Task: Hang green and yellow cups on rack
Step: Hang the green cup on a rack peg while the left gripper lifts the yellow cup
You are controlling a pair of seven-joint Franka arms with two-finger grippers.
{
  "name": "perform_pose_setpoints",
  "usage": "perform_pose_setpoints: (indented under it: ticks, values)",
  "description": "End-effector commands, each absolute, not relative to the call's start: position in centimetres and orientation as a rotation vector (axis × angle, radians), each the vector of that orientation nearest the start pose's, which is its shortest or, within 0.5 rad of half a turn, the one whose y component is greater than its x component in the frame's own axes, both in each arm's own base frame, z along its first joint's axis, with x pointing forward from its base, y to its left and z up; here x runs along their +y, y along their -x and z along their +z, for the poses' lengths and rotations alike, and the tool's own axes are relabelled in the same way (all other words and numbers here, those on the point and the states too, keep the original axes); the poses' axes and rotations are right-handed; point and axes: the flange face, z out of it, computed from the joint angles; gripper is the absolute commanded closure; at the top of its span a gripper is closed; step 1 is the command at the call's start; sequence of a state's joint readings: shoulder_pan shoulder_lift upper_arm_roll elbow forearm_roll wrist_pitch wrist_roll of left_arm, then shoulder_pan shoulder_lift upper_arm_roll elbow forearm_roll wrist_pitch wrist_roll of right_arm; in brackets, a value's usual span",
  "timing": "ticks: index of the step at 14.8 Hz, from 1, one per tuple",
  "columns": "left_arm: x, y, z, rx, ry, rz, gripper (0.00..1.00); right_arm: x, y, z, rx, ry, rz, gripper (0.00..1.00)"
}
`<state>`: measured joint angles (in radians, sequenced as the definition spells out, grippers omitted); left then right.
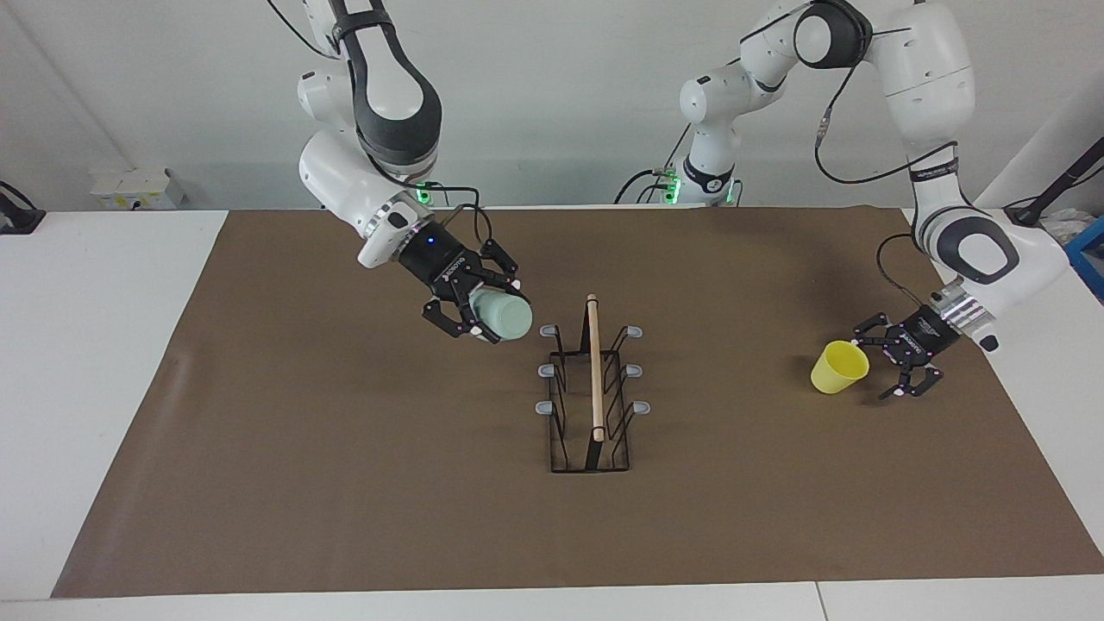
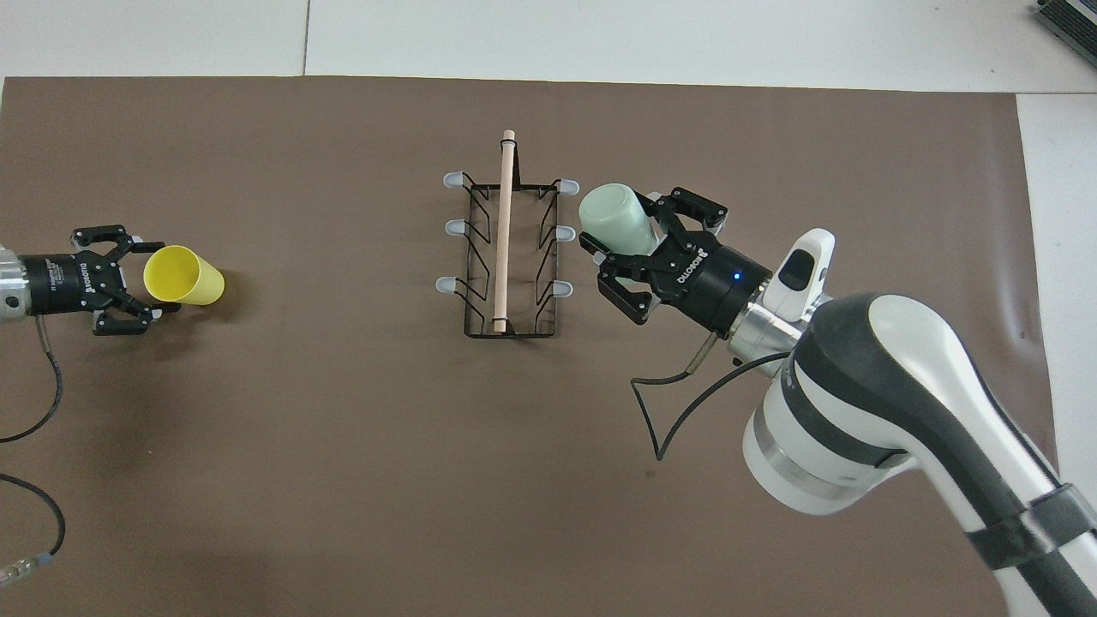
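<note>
The rack (image 1: 595, 371) stands mid-mat, a black wire frame with a wooden rod and grey-tipped prongs on both sides; it also shows in the overhead view (image 2: 504, 231). My right gripper (image 1: 479, 309) (image 2: 638, 248) is shut on the mint green cup (image 1: 504, 316) (image 2: 615, 220). It holds the cup on its side with the closed base toward the rack, just short of the prong tips on the right arm's side. My left gripper (image 1: 875, 369) (image 2: 158, 279) is open at the yellow cup (image 1: 837, 369) (image 2: 184, 276). The cup is upright, on the mat, toward the left arm's end.
A brown mat (image 1: 345, 448) covers the white table. A small white box (image 1: 138, 188) sits off the mat at the right arm's end, near the wall. The right arm's black cable (image 2: 660, 411) hangs over the mat. A blue object (image 1: 1088, 250) shows at the left arm's end.
</note>
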<state>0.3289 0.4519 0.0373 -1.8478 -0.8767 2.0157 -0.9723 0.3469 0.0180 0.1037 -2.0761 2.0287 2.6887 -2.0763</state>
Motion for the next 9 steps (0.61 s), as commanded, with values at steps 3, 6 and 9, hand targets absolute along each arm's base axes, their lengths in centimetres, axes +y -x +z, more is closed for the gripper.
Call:
perform_pose_setpoints:
  ticks: [3, 6, 9]
  values:
    - [15.9, -59.0, 27.3, 1.964, -1.467, -0.648, 0.0, 23.8, -50.2, 43.4, -0.688, 1.932, -1.536, 1.0]
    - [14.0, -59.5, 27.3, 1.955, -1.492, -0.654, 0.05, 24.6, -50.1, 42.2, -0.704, 1.85, -1.619, 1.0]
    - [13.8, -59.7, 27.3, 1.954, -1.499, -0.638, 0.43, 25.4, -50.0, 41.3, -0.654, 1.794, -1.676, 1.0]
